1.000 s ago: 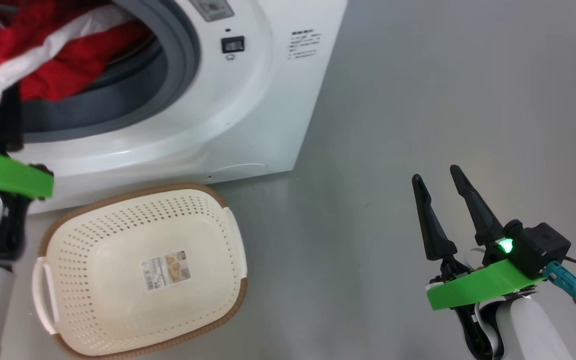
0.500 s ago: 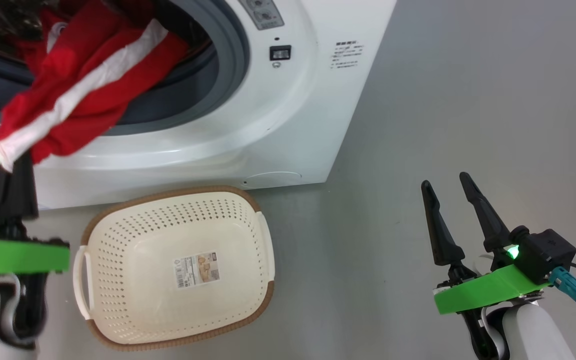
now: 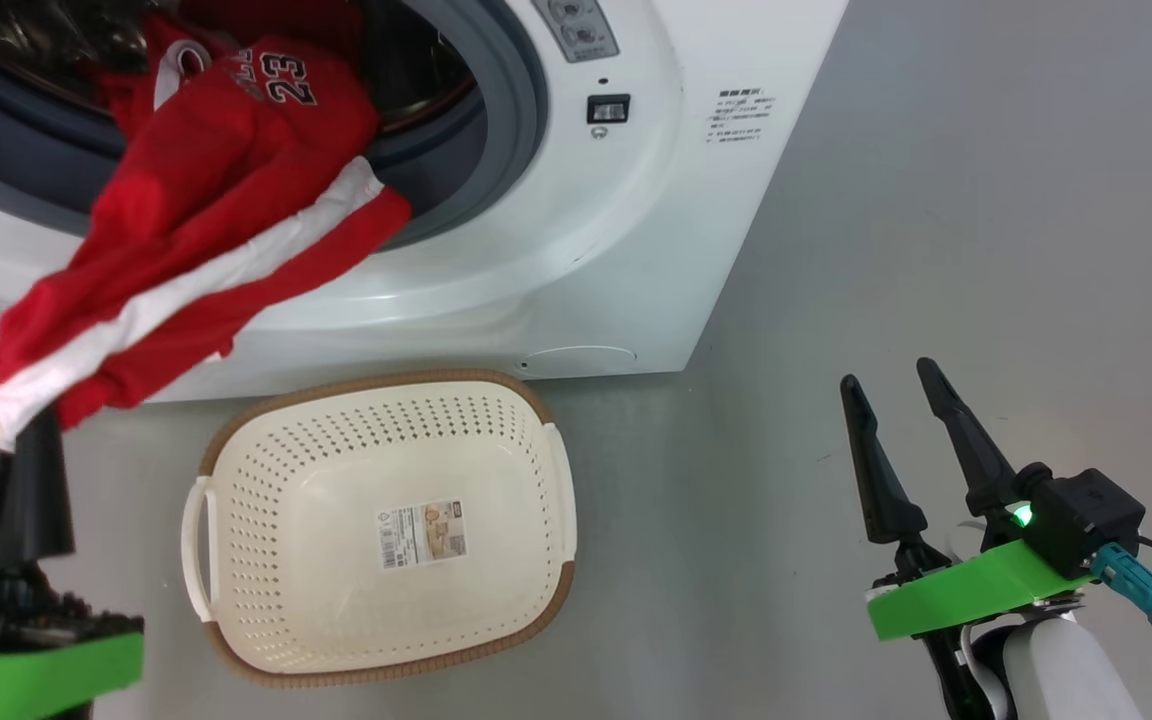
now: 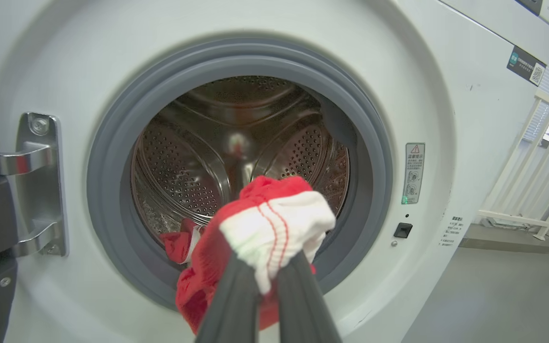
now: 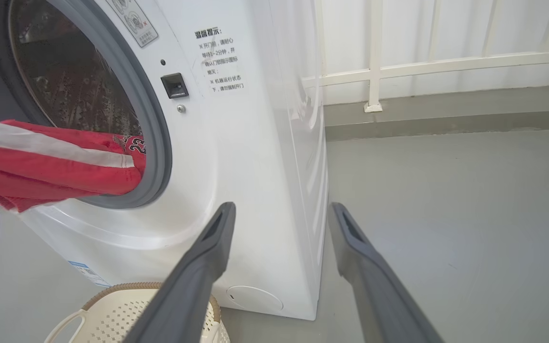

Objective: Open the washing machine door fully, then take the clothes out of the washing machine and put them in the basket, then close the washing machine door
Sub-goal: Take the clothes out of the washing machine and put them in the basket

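Evidently the left hand point(image 4: 267, 274) is clamped on the white band of the clothes point(image 3: 206, 230), so they trail out of the washing machine point(image 3: 636, 250) from upper left toward lower left (the empty basket point(image 3: 366, 383) sits just below, ready to catch them); the right hand point(image 3: 886, 378), lower right, gapes empty.

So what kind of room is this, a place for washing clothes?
Most likely a laundry area: a big white washing machine with red clothes hanging out of its drum, a cream basket on the grey floor in front, and a white railing beyond it.
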Tool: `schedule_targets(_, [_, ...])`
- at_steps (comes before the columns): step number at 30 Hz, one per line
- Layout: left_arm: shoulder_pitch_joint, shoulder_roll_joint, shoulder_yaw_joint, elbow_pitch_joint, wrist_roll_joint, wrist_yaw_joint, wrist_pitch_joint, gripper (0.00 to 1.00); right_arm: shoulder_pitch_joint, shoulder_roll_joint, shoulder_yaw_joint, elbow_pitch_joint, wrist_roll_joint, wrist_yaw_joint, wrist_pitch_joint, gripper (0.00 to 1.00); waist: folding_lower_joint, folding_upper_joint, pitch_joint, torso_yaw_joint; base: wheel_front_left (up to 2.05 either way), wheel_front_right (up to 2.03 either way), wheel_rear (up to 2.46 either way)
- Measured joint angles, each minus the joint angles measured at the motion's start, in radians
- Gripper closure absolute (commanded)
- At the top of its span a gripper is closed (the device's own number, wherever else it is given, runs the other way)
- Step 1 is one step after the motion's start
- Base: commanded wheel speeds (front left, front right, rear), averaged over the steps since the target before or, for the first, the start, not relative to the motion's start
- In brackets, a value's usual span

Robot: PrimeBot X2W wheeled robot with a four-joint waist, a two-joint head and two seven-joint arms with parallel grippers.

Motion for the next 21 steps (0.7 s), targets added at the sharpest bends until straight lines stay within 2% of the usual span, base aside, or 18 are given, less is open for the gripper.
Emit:
schedule_targets(4, [0.028,0.001,-0.021,0.005,0.001,0.0,0.0,1.0,0.0,0.0,0.001,0.0,-0.003,0.0,0.0,0.0,0.0,0.0,0.008,0.002,0.0,0.0,0.0])
schedule_targets(8, [0.041,0.005,-0.082,0.096,-0.005,0.0,0.0,1.0,-0.002,0.0,0.007,0.0,-0.003,0.0,0.0,0.0,0.0,0.0,0.018,-0.004,0.0,0.0,0.0])
schedule_targets(14, [0.026,0.008,-0.178,0.291,-0.022,0.0,0.0,1.0,-0.006,0.0,0.016,-0.003,-0.003,0.0,0.0,0.0,0.0,-0.0001,0.042,-0.02,0.0,0.0,0.0])
schedule_targets(21, [-0.113,0.023,-0.301,0.511,-0.051,0.0,0.0,1.0,-0.025,0.0,0.031,-0.015,0.002,0.0,0.0,0.0,0.0001,-0.0001,0.091,-0.043,0.0,0.0,0.0])
